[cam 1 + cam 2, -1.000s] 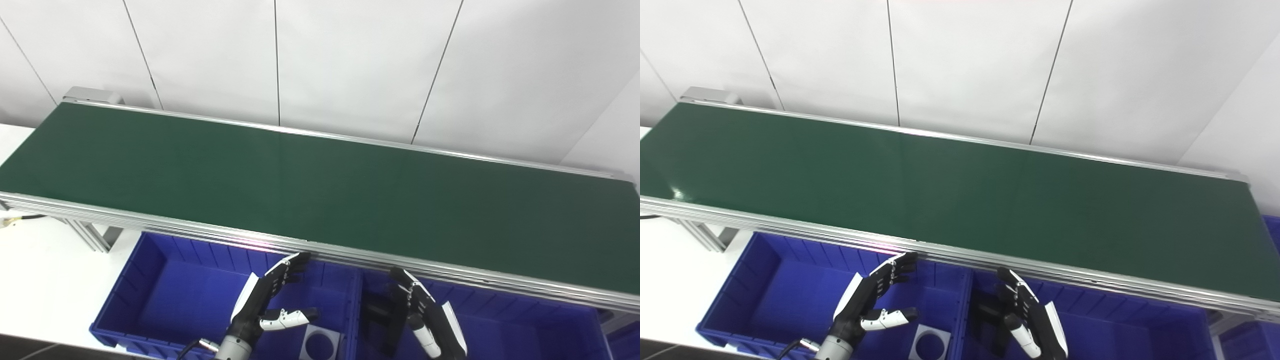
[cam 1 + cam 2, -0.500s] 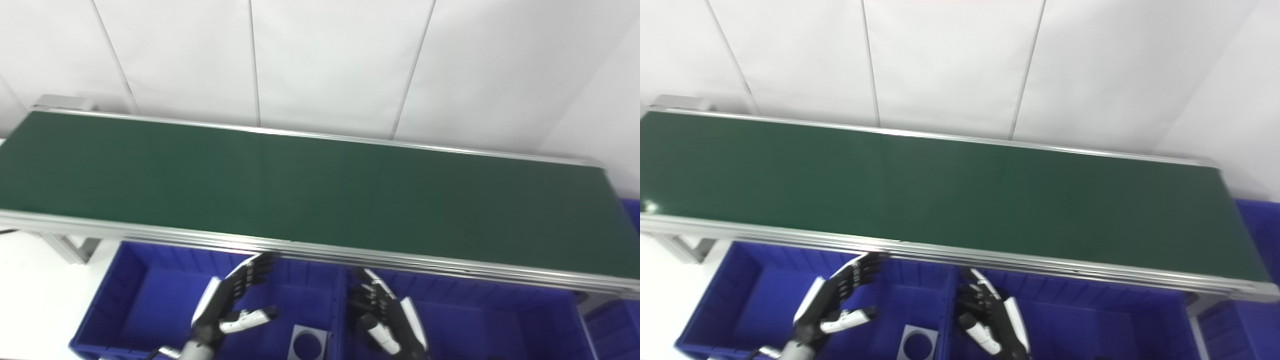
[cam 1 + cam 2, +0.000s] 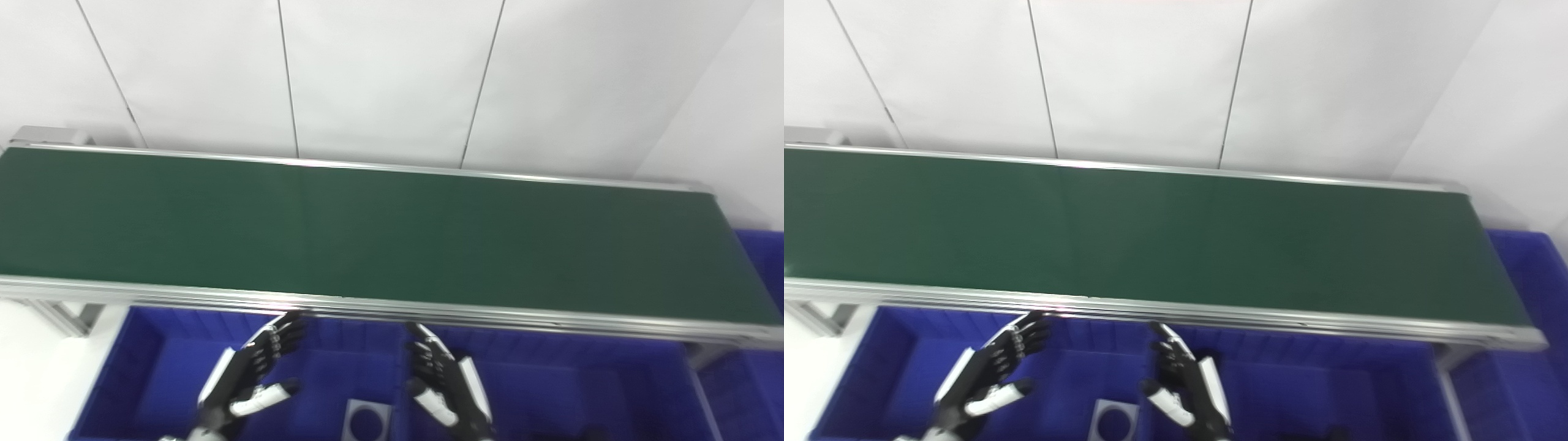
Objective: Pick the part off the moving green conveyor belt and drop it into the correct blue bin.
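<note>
The green conveyor belt (image 3: 380,239) runs across the picture and carries no part that I can see. Below its near rail, my left hand (image 3: 248,376) hangs over the left blue bin (image 3: 153,392), open, fingers spread, holding nothing. My right hand (image 3: 450,389) hovers at the left end of the right blue bin (image 3: 588,380), also open and holding nothing. A grey square part with a round hole (image 3: 365,421) lies in the left bin, between the two hands.
The belt's aluminium rail (image 3: 392,308) runs just above both hands. Another blue bin (image 3: 1534,269) stands past the belt's right end. White wall panels rise behind the belt. A white table surface (image 3: 37,367) shows at lower left.
The camera has swung to the right, so the belt now looks level and the far right bin shows. Both hands stay open in much the same pose over the bins.
</note>
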